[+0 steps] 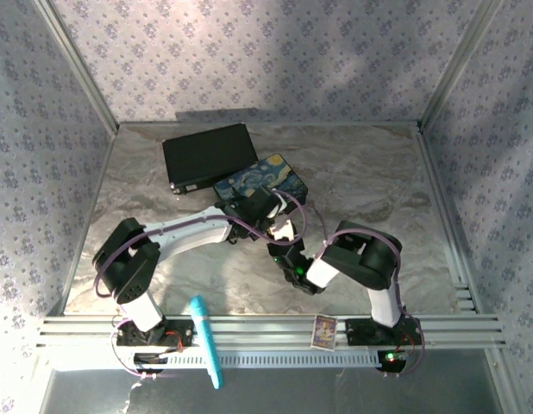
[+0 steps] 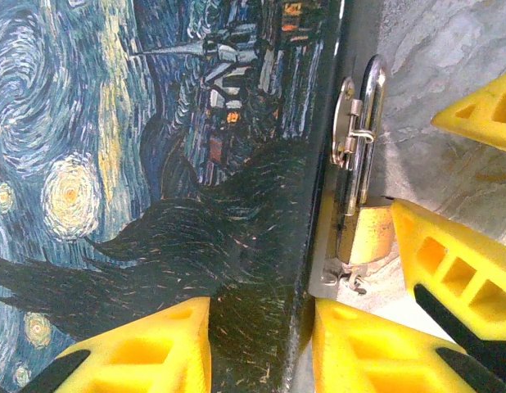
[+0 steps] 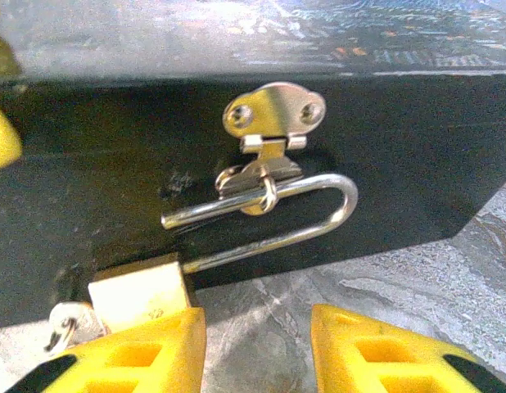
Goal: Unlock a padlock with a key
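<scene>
Brass padlock [image 3: 142, 291] hangs by its shackle [image 3: 318, 201] through the hasp [image 3: 273, 115] on the dark side of the painted box [image 2: 114, 164], directly ahead of one fingertip of the right end effector [image 3: 257, 352]. That end effector is released, with nothing between its fingers. One leg of the shackle ends free of the body. A blurred silvery key [image 3: 69, 319] sticks out at the body's outer end, partly cut off by that fingertip. The left end effector [image 2: 261, 352] is also released. It straddles the box's edge, with the padlock ahead and to its right.
</scene>
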Controlling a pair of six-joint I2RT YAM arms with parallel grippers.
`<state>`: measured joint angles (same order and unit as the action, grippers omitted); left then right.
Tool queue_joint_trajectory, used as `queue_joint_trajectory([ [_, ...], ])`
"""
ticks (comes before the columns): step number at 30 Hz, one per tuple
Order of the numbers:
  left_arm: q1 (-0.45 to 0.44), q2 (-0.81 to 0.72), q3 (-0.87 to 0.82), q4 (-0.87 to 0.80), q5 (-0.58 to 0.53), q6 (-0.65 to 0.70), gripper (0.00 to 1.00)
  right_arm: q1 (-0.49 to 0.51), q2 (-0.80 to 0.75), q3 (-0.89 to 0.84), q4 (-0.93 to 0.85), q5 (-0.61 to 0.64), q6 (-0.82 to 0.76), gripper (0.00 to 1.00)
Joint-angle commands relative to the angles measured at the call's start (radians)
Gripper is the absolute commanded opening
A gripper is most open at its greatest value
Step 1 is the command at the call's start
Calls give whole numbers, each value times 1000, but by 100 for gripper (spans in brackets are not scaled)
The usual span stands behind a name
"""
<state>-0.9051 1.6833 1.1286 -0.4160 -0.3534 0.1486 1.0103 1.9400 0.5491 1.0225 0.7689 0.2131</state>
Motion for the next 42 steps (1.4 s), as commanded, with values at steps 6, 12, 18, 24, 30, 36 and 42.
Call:
queue_joint_trajectory([
  [6,-74,56,-86,-293,268,-14,32,-128,-125,-54,-20,-85,225,40],
  [12,-77,59,-75,-296,268,-23,32,-166,-271,-172,-67,-192,332,42],
  [18,-77,41,-74,-294,252,-51,32,-208,-424,-154,-306,-462,407,54],
  [24,-66,43,-69,-280,258,-66,33,-242,-430,-187,-261,-658,538,59],
  [30,-68,38,-72,-288,260,-63,33,-239,-339,-176,-202,-651,598,60],
  [36,-69,38,-69,-290,265,-66,33,-242,-213,-160,-94,-674,671,58],
  [42,-71,42,-67,-299,264,-65,33,-234,-152,-147,-15,-691,712,58],
])
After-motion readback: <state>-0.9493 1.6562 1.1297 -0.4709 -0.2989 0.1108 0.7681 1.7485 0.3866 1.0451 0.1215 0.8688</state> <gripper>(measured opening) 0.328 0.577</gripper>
